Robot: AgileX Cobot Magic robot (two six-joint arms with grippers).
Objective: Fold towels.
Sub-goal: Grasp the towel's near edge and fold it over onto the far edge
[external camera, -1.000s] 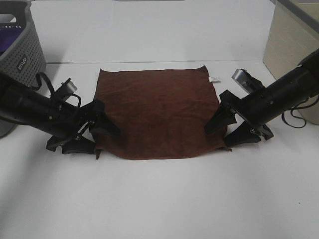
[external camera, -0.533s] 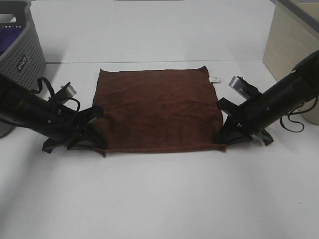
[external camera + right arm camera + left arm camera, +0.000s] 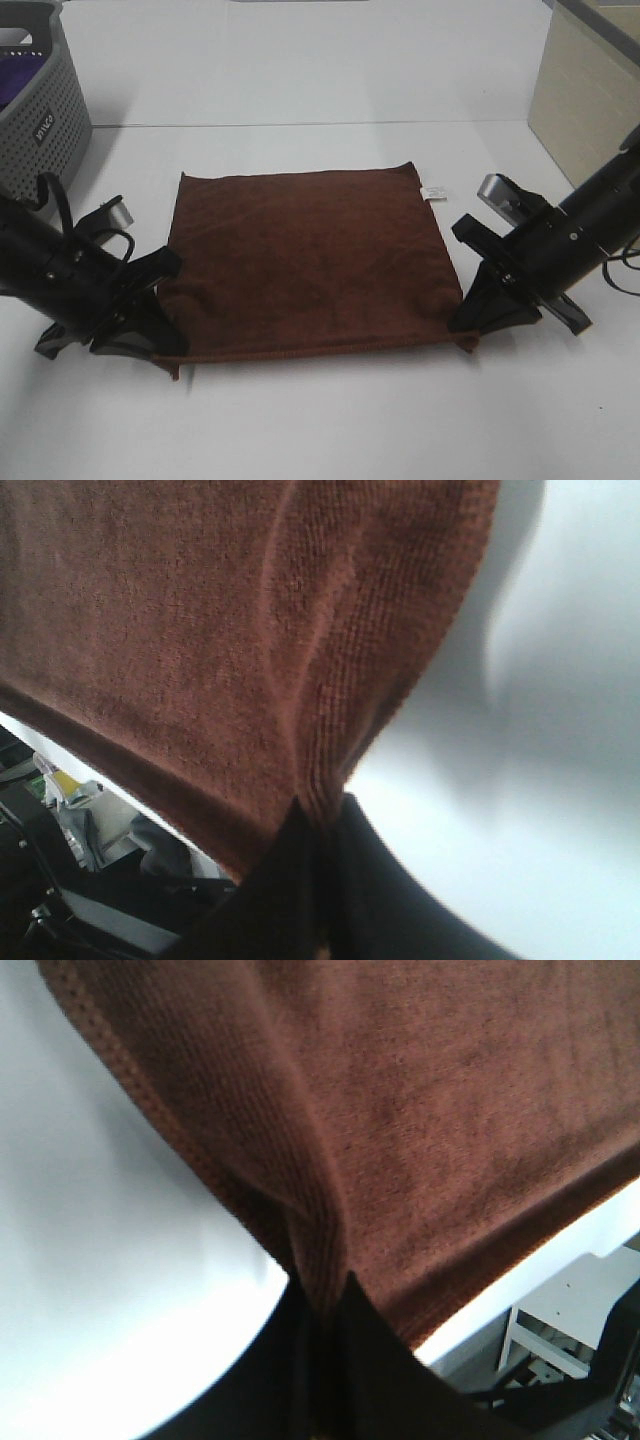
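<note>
A plain white tabletop (image 3: 320,420) fills the scene. On it the towel (image 3: 310,260), a dark reddish-brown terry square, lies spread flat at the middle. Its near hem lies well back from the tabletop's near edge and its far hem faces the far edge. You have it laid open like this, I judge, so the first fold can be a clean half, with the near hem carried over to the far one.

Your two black arms come in low from the tabletop's left and right edges and meet the cloth at its two near corners. The left gripper (image 3: 165,338) is clamped on the near left corner. In the left wrist view its fingers are pressed together on the hem, and the terry puckers into a ridge at the pinch (image 3: 322,1305). The right gripper (image 3: 468,325) is clamped on the near right corner in the same way, with the fabric creased where its tips meet (image 3: 320,825). Holding both corners at once keeps the near hem stretched between them, so it should come up as one straight line and not sag in the middle.

A beige box (image 3: 585,100) stands at the tabletop's far right corner, and a grey perforated basket (image 3: 50,120) sits at the far left corner. Both are well apart from the towel. Purple fabric (image 3: 20,82) shows inside the basket and is no part of this fold.

A small white tag (image 3: 433,191) sticks out at the towel's far right corner, which should give you a mark to line the right corner up with.
</note>
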